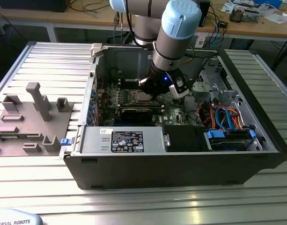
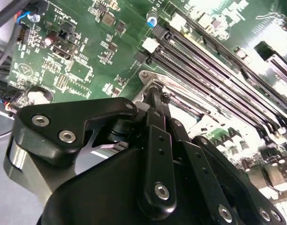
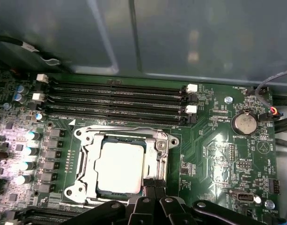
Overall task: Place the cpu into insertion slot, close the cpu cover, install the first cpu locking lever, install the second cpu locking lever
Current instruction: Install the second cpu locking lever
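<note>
Black fingers (image 3: 150,190) press narrowed at the socket's edge, holding nothing I can make out, seemingly working a locking lever. Beside them the cpu (image 3: 120,166) sits in the insertion slot under the lowered cpu cover (image 3: 89,161), inside the computer case (image 1: 180,164).

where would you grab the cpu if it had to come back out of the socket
Probably by two opposite edges, coming straight down from above. In the first wrist view the cpu lies flat in the insertion slot with the cpu cover framing it, so little edge is exposed; its flat metal top might suit suction better.
</note>
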Motion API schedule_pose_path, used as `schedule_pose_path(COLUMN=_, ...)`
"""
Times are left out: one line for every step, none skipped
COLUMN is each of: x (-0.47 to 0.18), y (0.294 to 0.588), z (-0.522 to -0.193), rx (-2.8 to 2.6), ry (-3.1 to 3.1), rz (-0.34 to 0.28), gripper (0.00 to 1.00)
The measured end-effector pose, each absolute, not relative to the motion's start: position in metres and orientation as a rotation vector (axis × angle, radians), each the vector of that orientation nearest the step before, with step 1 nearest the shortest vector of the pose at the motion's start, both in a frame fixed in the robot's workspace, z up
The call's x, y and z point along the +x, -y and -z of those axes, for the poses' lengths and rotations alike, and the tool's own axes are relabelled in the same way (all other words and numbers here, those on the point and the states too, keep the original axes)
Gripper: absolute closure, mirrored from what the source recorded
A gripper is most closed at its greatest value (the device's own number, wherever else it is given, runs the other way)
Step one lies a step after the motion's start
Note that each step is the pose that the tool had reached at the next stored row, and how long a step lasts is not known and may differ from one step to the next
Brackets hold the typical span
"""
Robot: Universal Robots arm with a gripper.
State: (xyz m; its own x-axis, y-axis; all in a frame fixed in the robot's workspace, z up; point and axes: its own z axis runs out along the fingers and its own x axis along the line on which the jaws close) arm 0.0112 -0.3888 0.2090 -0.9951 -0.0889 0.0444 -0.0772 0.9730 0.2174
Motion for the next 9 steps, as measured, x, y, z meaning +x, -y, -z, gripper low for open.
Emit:
schedule_pose_path(x=0.011, y=0.389, z=-0.212, rx=0.129, ry=3.067, rz=0.334, gripper=0.89)
schedule_pose_path(x=0.011, y=0.389, z=-0.214, rx=0.129, ry=3.067, rz=0.334, gripper=0.89)
schedule_pose_path(x=0.011, y=0.389, z=-0.218, rx=0.129, ry=3.068, rz=0.333, gripper=0.89)
schedule_pose_path(x=0.010, y=0.389, z=-0.221, rx=0.129, ry=3.069, rz=0.333, gripper=0.89)
schedule_pose_path(x=0.010, y=0.389, z=-0.223, rx=0.129, ry=3.070, rz=0.331, gripper=0.89)
schedule_pose_path(x=0.010, y=0.388, z=-0.225, rx=0.129, ry=3.070, rz=0.327, gripper=0.89)
schedule_pose_path(x=0.009, y=0.388, z=-0.226, rx=0.129, ry=3.072, rz=0.321, gripper=0.89)
schedule_pose_path(x=0.009, y=0.387, z=-0.227, rx=0.129, ry=3.073, rz=0.312, gripper=0.89)
schedule_pose_path(x=0.009, y=0.386, z=-0.228, rx=0.129, ry=3.074, rz=0.306, gripper=0.89)
